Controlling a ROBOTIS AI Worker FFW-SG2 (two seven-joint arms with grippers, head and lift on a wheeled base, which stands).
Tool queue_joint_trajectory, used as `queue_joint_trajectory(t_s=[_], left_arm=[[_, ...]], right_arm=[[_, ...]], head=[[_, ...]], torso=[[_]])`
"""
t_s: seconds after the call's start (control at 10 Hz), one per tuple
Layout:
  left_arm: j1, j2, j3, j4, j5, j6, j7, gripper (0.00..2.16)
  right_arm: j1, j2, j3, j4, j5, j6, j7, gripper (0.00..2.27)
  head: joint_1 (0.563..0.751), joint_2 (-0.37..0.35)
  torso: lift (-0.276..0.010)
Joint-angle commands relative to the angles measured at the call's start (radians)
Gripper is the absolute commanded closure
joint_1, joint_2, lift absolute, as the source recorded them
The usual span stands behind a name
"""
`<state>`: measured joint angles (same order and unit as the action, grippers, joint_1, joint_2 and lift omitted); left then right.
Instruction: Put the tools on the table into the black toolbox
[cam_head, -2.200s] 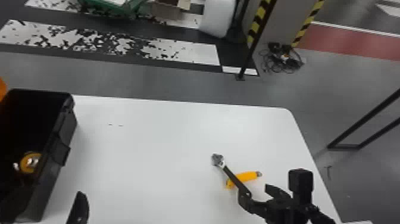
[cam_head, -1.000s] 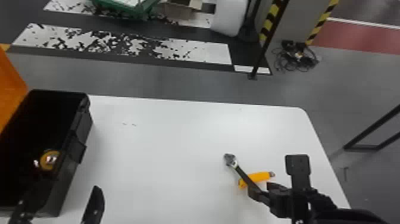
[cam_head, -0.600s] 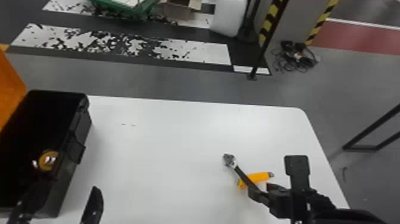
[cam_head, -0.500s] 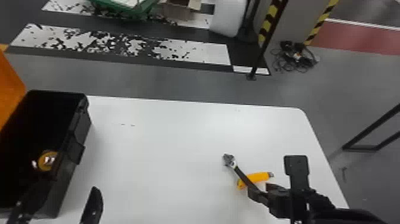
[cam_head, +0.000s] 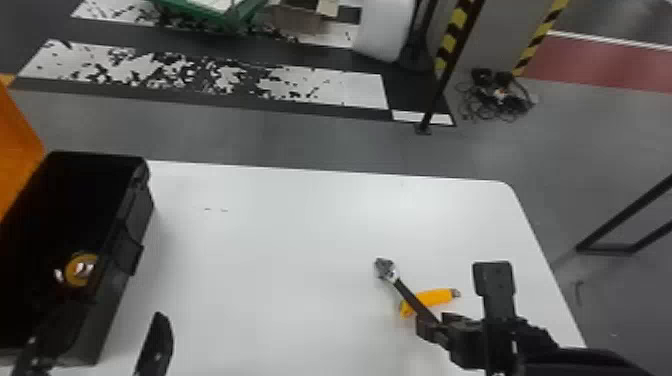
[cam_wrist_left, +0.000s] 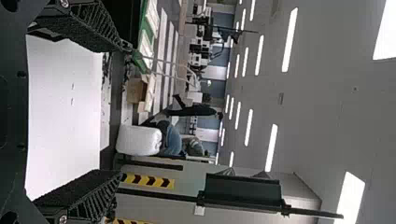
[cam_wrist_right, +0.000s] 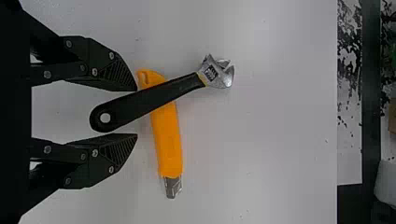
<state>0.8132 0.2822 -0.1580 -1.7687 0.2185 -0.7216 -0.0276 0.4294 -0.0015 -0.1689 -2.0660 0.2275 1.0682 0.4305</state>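
My right gripper (cam_wrist_right: 137, 112) has just edged in on the adjustable wrench (cam_wrist_right: 154, 97), fingers spread either side of its handle, so I judge the grip comes next. The wrench lies across the yellow utility knife (cam_wrist_right: 168, 144), well to the right of the black toolbox (cam_head: 107, 300), so I reckon both need putting away. Inside the open toolbox sits a round yellow tool (cam_head: 75, 274), and near its close end my left gripper (cam_wrist_left: 121, 110) is empty, fingers apart

Tangled cables (cam_head: 505, 100) on grey floor (cam_head: 280, 137)
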Motion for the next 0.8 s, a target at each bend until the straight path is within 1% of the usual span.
queue_joint_trajectory(t_s=[0.0,0.2,0.4,0.6,0.7], left_arm=[[0.0,0.0,0.0,0.0,0.002,0.0,0.0,0.06],[-0.002,0.0,0.0,0.0,0.002,0.0,0.0,0.06],[-0.002,0.003,0.0,0.0,0.004,0.0,0.0,0.06],[0.0,0.006,0.0,-0.002,0.005,0.0,0.0,0.06],[0.0,0.008,0.0,-0.003,0.005,0.0,0.0,0.06]], right_arm=[[0.002,0.002,0.005,-0.003,0.004,0.008,0.004,0.54],[-0.006,0.002,0.011,-0.003,0.013,0.008,0.004,0.55],[-0.015,0.002,0.012,0.0,0.02,0.014,0.005,1.03],[-0.018,0.002,0.019,0.0,0.033,0.033,0.013,1.65],[-0.018,0.002,0.02,0.0,0.043,0.033,0.027,1.88]], head=[[0.695,-0.159],[0.695,-0.154],[0.695,-0.151],[0.695,-0.149],[0.695,-0.148]], torso=[[-0.039],[-0.039],[-0.039],[-0.039],[-0.039]])
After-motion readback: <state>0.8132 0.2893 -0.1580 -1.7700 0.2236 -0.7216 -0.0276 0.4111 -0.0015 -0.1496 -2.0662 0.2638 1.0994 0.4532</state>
